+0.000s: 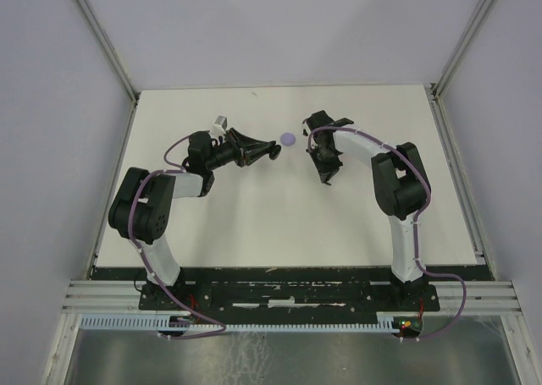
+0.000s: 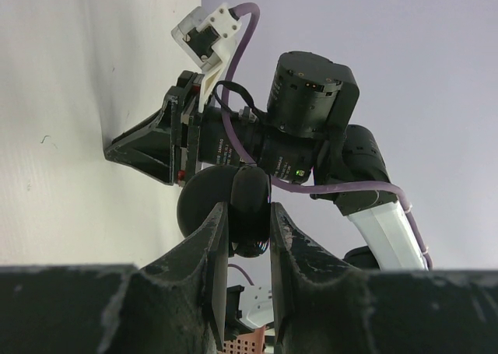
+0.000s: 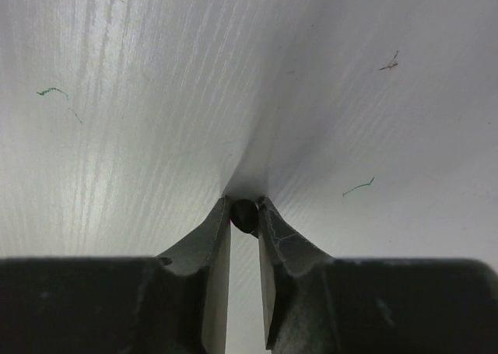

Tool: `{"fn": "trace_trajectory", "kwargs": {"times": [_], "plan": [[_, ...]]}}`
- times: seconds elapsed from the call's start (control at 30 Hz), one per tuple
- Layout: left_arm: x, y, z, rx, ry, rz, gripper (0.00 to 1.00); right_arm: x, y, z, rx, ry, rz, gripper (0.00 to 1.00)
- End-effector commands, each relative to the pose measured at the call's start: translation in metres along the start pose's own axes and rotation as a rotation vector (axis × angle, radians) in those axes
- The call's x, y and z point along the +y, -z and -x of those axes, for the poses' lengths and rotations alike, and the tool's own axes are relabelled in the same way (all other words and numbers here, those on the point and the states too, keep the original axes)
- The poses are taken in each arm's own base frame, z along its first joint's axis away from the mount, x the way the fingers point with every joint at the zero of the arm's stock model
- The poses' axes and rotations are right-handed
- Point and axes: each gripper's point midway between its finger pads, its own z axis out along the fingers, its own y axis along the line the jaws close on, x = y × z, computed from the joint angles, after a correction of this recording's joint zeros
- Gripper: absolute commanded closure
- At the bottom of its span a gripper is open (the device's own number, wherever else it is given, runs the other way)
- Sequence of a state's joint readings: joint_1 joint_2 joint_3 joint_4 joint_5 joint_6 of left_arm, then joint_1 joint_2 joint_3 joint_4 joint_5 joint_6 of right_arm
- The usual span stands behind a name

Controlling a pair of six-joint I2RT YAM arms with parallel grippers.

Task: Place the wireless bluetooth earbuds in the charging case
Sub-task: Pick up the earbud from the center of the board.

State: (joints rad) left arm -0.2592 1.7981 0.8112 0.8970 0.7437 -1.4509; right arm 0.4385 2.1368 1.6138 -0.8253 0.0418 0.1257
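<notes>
When viewed from above, shows nothing inserted yet. Finds the left gripper [image 1: 268, 152] clamped on a dark charging case [image 1: 274, 151], held out sideways above the table [image 1: 254, 224]. Finds the right gripper [image 1: 326, 178] turned down toward the surface, well apart from that case. Also picks out a lilac puck [image 1: 288, 137] lying just beyond the case.

From the left wrist, confirms both fingers [image 2: 210, 245] pressed onto the case, apparently gripped edge-on, with a round dark part just behind. Cannot tell whether opened far enough to receive anything.

From the right wrist, shows jaws pinched tight on one tiny black earbud [image 3: 244, 214], right down at the tabletop. Cannot tell whether touching the surface or just clear of it. Reads as almost round between the pads, so gives no sure long axis or heading.

Judged overall: early going, with one piece grasped. Leaves lifting, carrying across and seating to do, and likewise any other earbuds, none visible here.
</notes>
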Motion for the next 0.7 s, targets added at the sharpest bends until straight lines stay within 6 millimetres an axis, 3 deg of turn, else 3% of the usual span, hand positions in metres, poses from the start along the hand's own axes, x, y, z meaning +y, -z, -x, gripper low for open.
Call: {"fn": "trace_trajectory", "kwargs": {"times": [0.0, 0.2, 0.5, 0.67], "plan": [[-0.028, 0.005, 0.000, 0.002, -0.080, -0.075, 0.97, -0.002, -0.018, 0.004, -0.003, 0.004, -0.016, 0.79], [-0.026, 0.006, -0.001, 0.000, -0.082, -0.071, 0.97, -0.005, -0.004, 0.019, -0.093, -0.019, -0.030, 0.87], [-0.023, 0.004, -0.007, 0.003, -0.090, -0.058, 0.97, 0.003, 0.098, 0.101, -0.617, -0.211, 0.135, 0.94], [-0.023, -0.003, -0.015, 0.021, -0.084, -0.063, 0.97, 0.009, 0.152, 0.121, -0.923, -0.273, 0.267, 0.99]]}}
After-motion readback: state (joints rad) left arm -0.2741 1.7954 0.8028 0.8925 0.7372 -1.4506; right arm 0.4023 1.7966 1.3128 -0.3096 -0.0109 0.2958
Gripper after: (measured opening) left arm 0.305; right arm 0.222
